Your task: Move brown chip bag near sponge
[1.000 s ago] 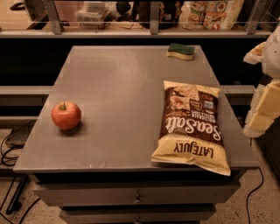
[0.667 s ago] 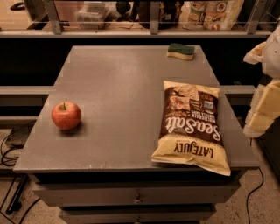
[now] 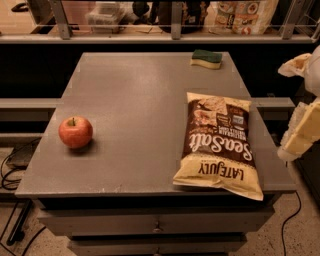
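The brown chip bag lies flat on the right side of the grey table, its "LATE JULY" end toward the front edge. The sponge, green top over a pale yellow base, sits at the table's far right corner, well beyond the bag. My gripper shows as pale cream parts at the right edge of the camera view, off the table's right side, level with the bag and apart from it. It holds nothing that I can see.
A red apple sits on the table's left front part. Behind the table runs a shelf with metal posts and printed snack bags. Drawers are below the tabletop, and cables lie on the floor at the left.
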You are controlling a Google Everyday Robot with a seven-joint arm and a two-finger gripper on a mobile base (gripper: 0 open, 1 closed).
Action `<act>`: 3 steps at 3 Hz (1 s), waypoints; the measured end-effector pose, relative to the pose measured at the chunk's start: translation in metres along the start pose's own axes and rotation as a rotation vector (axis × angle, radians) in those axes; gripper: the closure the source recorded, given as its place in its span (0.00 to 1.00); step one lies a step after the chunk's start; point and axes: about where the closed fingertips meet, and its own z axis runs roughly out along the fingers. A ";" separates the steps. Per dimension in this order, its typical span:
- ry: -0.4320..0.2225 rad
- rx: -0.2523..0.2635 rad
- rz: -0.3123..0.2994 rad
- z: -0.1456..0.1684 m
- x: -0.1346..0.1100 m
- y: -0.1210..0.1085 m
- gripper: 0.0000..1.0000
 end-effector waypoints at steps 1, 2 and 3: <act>-0.114 -0.021 0.040 0.019 0.004 0.004 0.00; -0.239 -0.075 0.087 0.047 0.004 0.012 0.00; -0.311 -0.130 0.127 0.077 0.000 0.022 0.00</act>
